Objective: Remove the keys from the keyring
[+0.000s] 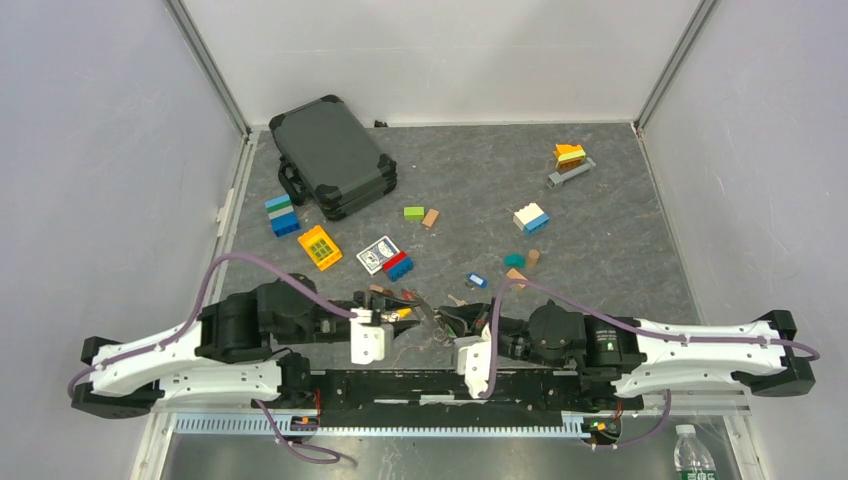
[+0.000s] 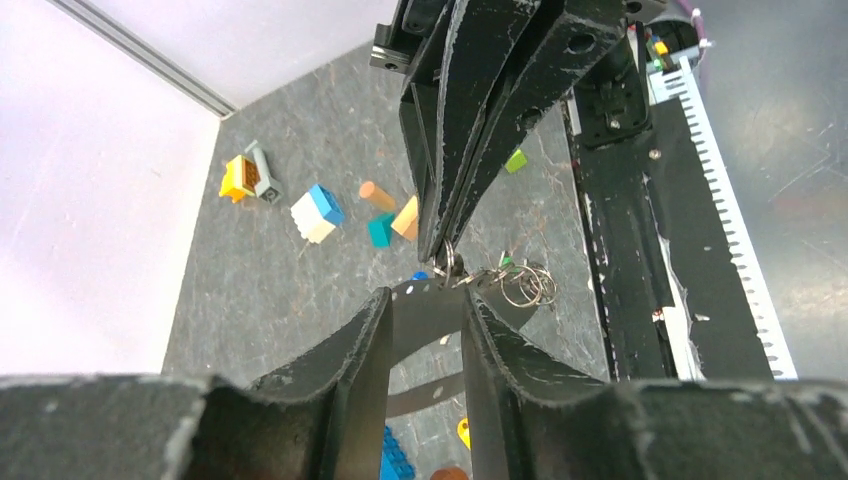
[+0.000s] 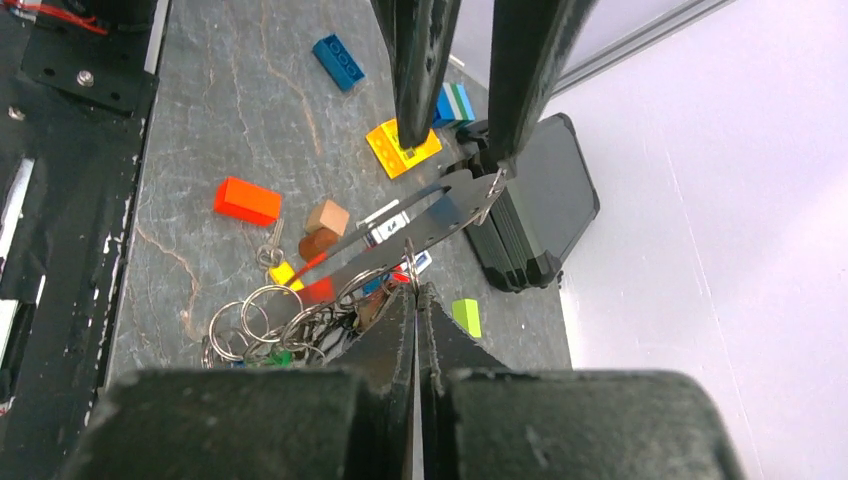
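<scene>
Right gripper (image 3: pixel 415 288) pinching small ring (image 3: pixel 408 258), keyring (image 3: pixel 440 212) clear from wrists only

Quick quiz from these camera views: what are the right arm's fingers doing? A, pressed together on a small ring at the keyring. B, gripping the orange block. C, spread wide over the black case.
A: in the right wrist view the right arm's fingers are pressed together, with a small ring pinched at their tips against the keyring.
</scene>
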`<control>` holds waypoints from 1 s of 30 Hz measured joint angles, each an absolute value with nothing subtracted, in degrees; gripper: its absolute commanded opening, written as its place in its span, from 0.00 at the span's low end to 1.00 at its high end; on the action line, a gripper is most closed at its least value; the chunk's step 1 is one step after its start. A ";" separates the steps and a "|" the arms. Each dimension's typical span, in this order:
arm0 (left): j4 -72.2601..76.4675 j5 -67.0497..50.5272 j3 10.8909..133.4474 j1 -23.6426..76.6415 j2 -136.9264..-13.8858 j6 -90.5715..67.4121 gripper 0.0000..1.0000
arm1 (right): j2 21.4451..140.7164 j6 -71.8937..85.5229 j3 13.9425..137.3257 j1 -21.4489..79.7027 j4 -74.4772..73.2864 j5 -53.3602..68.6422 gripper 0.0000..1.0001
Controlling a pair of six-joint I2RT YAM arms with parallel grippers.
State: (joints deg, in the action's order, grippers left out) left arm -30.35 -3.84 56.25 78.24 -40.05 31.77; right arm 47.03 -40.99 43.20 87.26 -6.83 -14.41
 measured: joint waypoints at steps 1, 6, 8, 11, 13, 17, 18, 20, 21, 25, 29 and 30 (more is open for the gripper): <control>-29.61 -4.03 55.88 78.24 -39.22 31.77 0.38 | 46.61 -40.99 43.07 87.26 -6.59 -14.17 0.00; -27.33 -5.08 54.74 78.26 -37.06 31.51 0.31 | 44.31 -40.95 41.50 87.26 -3.42 -13.32 0.00; -26.57 -5.76 54.46 78.24 -37.43 31.35 0.30 | 43.75 -40.88 40.93 87.26 -2.17 -12.84 0.00; -26.15 -6.90 54.11 78.26 -38.37 31.03 0.28 | 43.44 -40.71 40.32 87.26 -0.40 -12.27 0.00; -26.04 -7.77 53.91 78.24 -39.05 30.87 0.27 | 43.27 -40.45 39.94 87.26 0.71 -11.88 0.00; -25.89 -8.43 53.67 78.24 -39.86 30.35 0.27 | 42.63 -40.05 39.35 87.26 2.44 -11.33 0.00; -25.82 -8.62 53.45 78.26 -40.01 30.24 0.27 | 42.39 -39.90 39.18 87.26 2.94 -11.07 0.00; -25.76 -8.71 53.04 78.26 -40.18 30.04 0.27 | 41.87 -39.70 38.87 87.26 3.62 -10.44 0.00; -25.76 -8.71 52.93 78.26 -40.27 30.02 0.27 | 41.65 -39.64 38.74 87.26 3.99 -10.07 0.00; -25.32 -8.51 52.36 78.26 -40.69 29.95 0.25 | 41.34 -39.27 38.59 87.26 4.43 -8.67 0.00; -25.12 -7.88 52.14 78.30 -41.15 29.89 0.24 | 41.34 -39.27 38.52 87.22 4.54 -7.38 0.00; -25.10 -7.62 52.10 78.30 -41.17 29.89 0.24 | 41.34 -39.27 38.52 87.22 4.56 -7.01 0.00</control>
State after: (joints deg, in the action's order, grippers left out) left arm -25.10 -7.62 52.10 78.30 -41.17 29.89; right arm 41.34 -39.27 38.52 87.22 4.56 -7.01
